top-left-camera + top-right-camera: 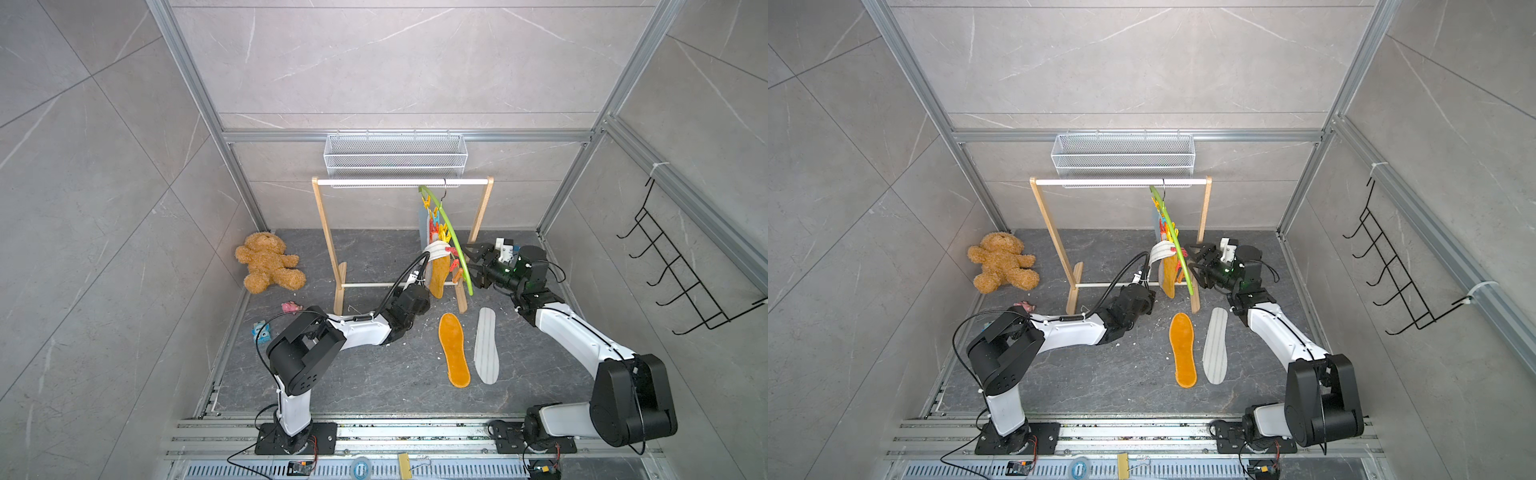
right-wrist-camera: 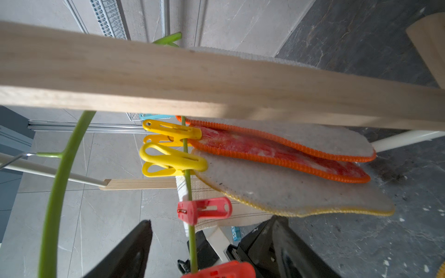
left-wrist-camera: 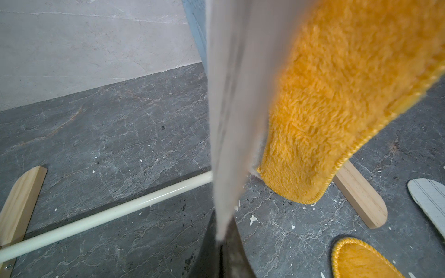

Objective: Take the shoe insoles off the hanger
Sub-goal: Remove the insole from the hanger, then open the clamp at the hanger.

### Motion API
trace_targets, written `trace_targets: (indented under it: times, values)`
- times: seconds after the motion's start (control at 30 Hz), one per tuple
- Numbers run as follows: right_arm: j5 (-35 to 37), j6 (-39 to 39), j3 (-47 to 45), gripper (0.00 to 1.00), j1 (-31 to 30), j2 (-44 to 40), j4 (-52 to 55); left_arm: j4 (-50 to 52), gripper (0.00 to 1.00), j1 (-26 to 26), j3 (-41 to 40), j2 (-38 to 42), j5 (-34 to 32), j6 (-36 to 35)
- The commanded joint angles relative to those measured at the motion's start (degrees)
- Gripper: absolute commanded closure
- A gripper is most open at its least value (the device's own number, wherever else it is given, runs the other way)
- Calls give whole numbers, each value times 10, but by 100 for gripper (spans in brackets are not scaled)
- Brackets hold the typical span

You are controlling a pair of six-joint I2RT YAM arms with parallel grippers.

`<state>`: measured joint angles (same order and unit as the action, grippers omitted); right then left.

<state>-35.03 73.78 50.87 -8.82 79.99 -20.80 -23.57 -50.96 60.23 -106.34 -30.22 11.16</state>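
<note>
Top views, hanger (image 1: 451, 239): we find it hooked on the white rail (image 1: 399, 181) of the wooden frame (image 1: 323, 224), near the rail's right end.
Top views, clipped insoles: we make out a hanging striped insole (image 1: 436, 251) and a hanging orange insole (image 1: 437, 280) at the near end of the row. Those behind are too crowded to tell apart here.
Top views, freed insoles: a loose orange insole (image 1: 454, 351) and a loose striped insole (image 1: 486, 345) lie side by side, apart, on the floor (image 1: 374, 374) in front of the frame.
Top views, left gripper (image 1: 420, 281): it sits just below the hanging striped insole, which bends down to it.
Top views, right gripper (image 1: 473, 266): its jaws stand apart at the hanger's lower end.
Top views, surroundings: a teddy bear (image 1: 268, 268) lies far left; a wire basket (image 1: 395, 156) hangs above the rail.
Left wrist view, left gripper: clamped on the bottom end of the hanging striped insole, a blurred pale strip. The hanging orange insole hangs just beside it.
Right wrist view, right gripper: its fingers (image 2: 130, 250) are spread wide, with the hanger's thin green rod and a red clip (image 2: 219, 270) between them. We cannot tell whether they touch the clip.
Right wrist view, clips: yellow clips (image 2: 173, 131) sit at a grey orange-rimmed insole (image 2: 313, 142), a red mottled insole (image 2: 277, 149) and the grey back of the hanging orange insole. A pink clip (image 2: 204, 210) sits over the hanging striped insole.
</note>
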Motion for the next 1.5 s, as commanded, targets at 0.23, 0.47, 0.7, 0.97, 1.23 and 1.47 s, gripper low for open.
trace_targets:
  times: [0.23,0.47,0.7,0.97,1.23,1.47]
  values:
    - [23,16,39,28,-23,28,-48,-6,100,4,1,-5,10,19]
    - [27,18,47,40,-26,29,-49,-7,100,4,-5,-4,12,25]
    - [30,17,49,51,-29,24,-49,-10,100,4,-9,-3,12,25]
    - [31,16,50,59,-30,25,-47,-12,100,4,-16,-1,12,28]
    - [32,12,54,65,-34,25,-42,-14,100,4,-22,3,9,30]
    - [30,9,55,70,-35,28,-37,-18,100,4,-28,7,6,32]
